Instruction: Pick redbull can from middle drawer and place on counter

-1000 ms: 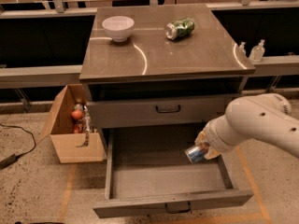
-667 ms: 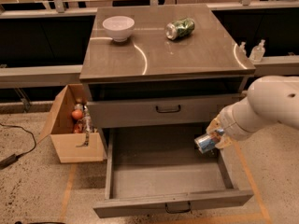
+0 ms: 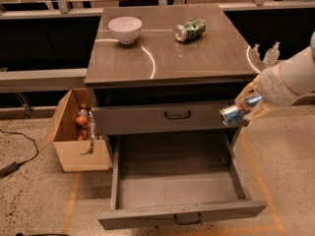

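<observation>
My gripper (image 3: 244, 108) is shut on the redbull can (image 3: 236, 112), a slim blue-and-silver can held lying sideways with its silver end toward the camera. It hangs in the air at the right front corner of the cabinet, above the right wall of the open middle drawer (image 3: 177, 181) and just below the edge of the counter (image 3: 197, 53). The drawer is pulled out and its flat grey floor is bare. My white arm comes in from the right edge.
On the counter stand a white bowl (image 3: 125, 28) and a dented green can (image 3: 190, 30) lying on its side. A closed drawer front (image 3: 162, 117) sits above the open one. An open cardboard box (image 3: 78, 132) with items stands on the floor left of the cabinet. Two small bottles (image 3: 266, 53) stand at right.
My gripper has lifted the redbull can out of the middle drawer, moving up and to the right to counter-edge height.
</observation>
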Controlling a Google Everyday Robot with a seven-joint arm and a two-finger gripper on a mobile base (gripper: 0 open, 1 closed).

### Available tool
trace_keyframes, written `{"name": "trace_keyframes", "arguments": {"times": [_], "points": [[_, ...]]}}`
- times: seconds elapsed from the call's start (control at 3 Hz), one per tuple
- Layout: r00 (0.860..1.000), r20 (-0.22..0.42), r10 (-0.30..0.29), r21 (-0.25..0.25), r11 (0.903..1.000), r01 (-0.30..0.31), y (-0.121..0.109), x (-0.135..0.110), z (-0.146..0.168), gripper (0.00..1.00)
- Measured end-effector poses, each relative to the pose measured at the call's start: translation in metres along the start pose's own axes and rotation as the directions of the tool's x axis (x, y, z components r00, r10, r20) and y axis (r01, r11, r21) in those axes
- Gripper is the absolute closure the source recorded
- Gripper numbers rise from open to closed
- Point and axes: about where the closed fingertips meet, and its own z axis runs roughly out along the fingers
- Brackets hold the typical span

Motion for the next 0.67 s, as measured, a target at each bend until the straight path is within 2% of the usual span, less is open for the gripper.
{"name": "trace_keyframes", "arguments": {"times": [0.33,0.67], "points": [[0.998,-0.01,-0.055,0.103,0.9931,0.056,-0.047,0.011,-0.031,1.0],[0.989,-0.044,-0.142,0.233,0.9611,0.149,-0.106,0.017,-0.06,1.0]]}}
